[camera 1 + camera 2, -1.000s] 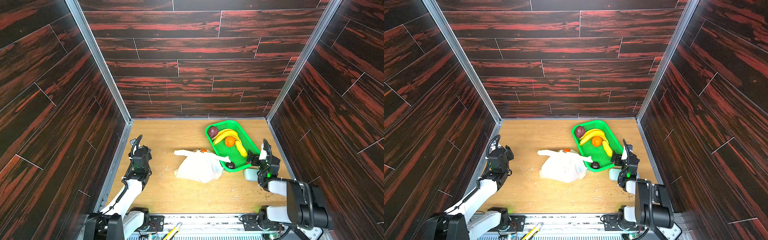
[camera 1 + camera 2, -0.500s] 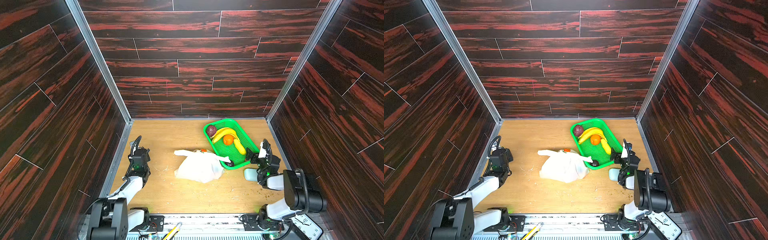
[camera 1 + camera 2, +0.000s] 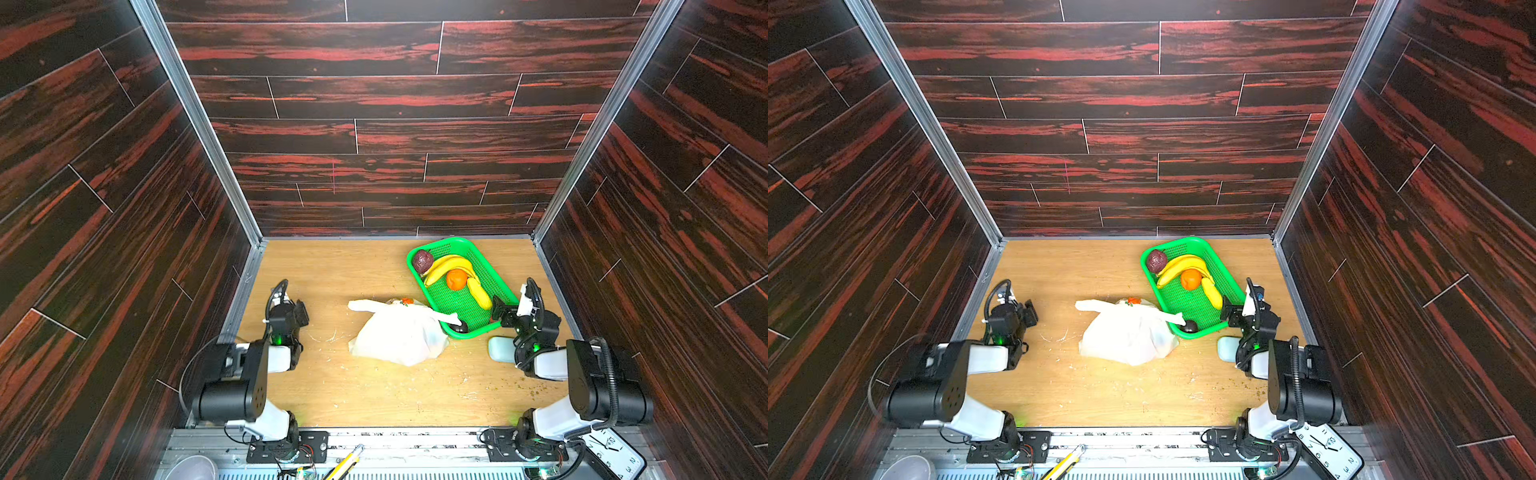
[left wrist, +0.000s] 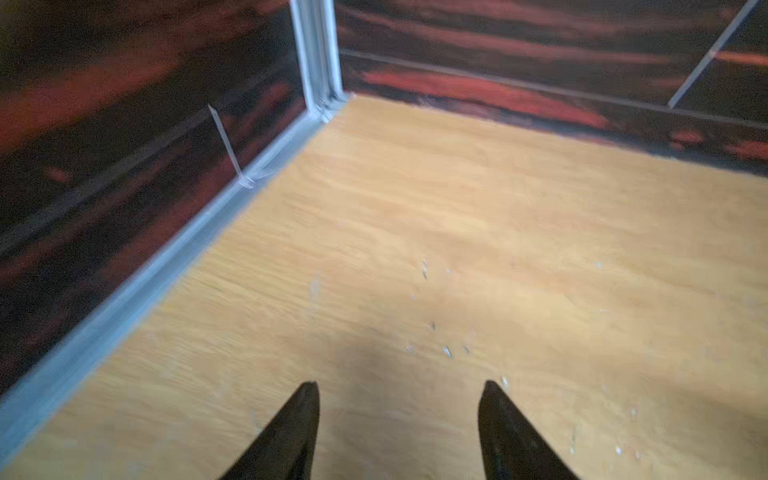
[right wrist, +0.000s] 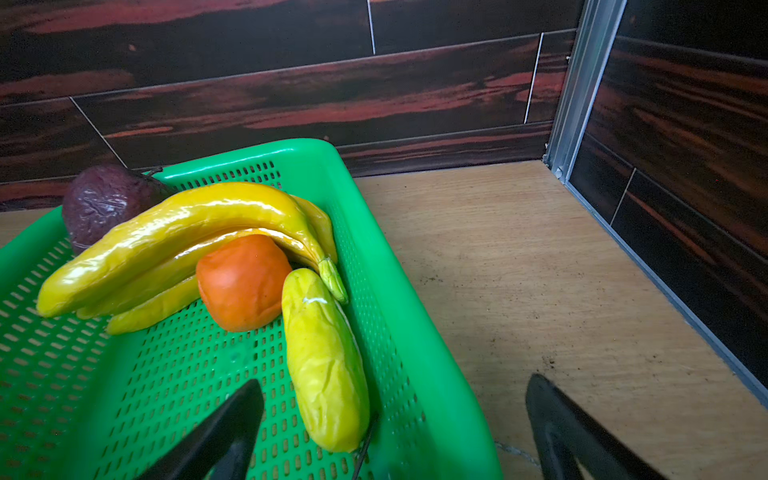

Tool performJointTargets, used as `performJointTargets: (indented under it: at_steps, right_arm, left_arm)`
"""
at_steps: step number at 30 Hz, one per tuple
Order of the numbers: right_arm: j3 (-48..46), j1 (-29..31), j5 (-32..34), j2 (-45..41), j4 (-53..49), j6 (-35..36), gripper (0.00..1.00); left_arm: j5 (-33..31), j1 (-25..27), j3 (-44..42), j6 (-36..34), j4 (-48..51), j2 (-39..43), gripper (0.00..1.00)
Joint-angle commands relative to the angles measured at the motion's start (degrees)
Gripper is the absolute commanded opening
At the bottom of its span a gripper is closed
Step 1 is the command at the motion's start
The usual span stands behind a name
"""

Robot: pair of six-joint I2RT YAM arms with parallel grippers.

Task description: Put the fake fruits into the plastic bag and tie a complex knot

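Observation:
The plastic bag point(image 3: 397, 338) point(image 3: 1125, 338) lies crumpled mid-table, with a red fruit point(image 3: 407, 301) at its mouth. One strap lies over the near corner of the green basket point(image 3: 486, 266) point(image 3: 1221, 266) point(image 5: 415, 374). The basket holds fake fruits: a banana bunch point(image 3: 446, 266) point(image 5: 187, 232), an orange point(image 3: 456, 279) point(image 5: 243, 282), a single banana point(image 3: 478, 293) point(image 5: 324, 361), a purple ball point(image 3: 422, 261) point(image 5: 99, 203) and a small dark ball point(image 3: 459, 327). My right gripper point(image 3: 498, 309) point(image 3: 1227, 311) point(image 5: 395, 380) is open astride the basket's wall. My left gripper point(image 3: 301, 309) point(image 3: 1030, 313) point(image 4: 399, 386) is open over bare table, far left of the bag.
A pale blue pouch point(image 3: 500, 349) point(image 3: 1227, 348) lies beside the right gripper, near the basket. Dark panelled walls close in three sides. A clock point(image 3: 615, 453), a yellow knife point(image 3: 345, 465) and a bowl point(image 3: 191, 469) sit at the front rail.
Both arms have folded back, their elbows rising near the front rail. The left gripper has come down; the right stays about where it was. Bag and fruits have hardly moved.

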State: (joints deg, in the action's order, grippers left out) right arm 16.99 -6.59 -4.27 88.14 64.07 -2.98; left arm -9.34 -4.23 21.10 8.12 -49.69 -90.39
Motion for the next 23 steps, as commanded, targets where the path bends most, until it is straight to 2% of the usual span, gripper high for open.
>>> performJointTargets:
  at_steps: [1, 4, 5, 6, 23]
  right_arm:
    - [0.86, 0.08, 0.45, 1.17, 0.29, -0.31, 0.99]
    - [0.76, 0.17, 0.42, 1.16, 0.39, -0.31, 0.99]
    - [0.77, 0.17, 0.40, 1.11, 0.43, -0.36, 0.99]
    - [0.76, 0.16, 0.42, 1.14, 0.43, -0.31, 0.99]
    - [0.85, 0.17, 0.52, 1.13, 0.35, -0.36, 0.99]
  left_arm:
    - [1.98, -0.25, 3.37, -1.19, 4.65, 2.93, 0.65]
    - [2.33, 0.10, 3.07, -2.25, 1.64, 1.66, 0.69]
    - [2.38, 0.10, 3.14, -2.27, 2.12, 1.79, 0.97]
    - [2.40, 0.10, 3.40, -2.29, 3.11, 2.18, 0.99]
    - [3.03, 0.14, 3.68, -2.36, 4.13, 2.41, 0.99]
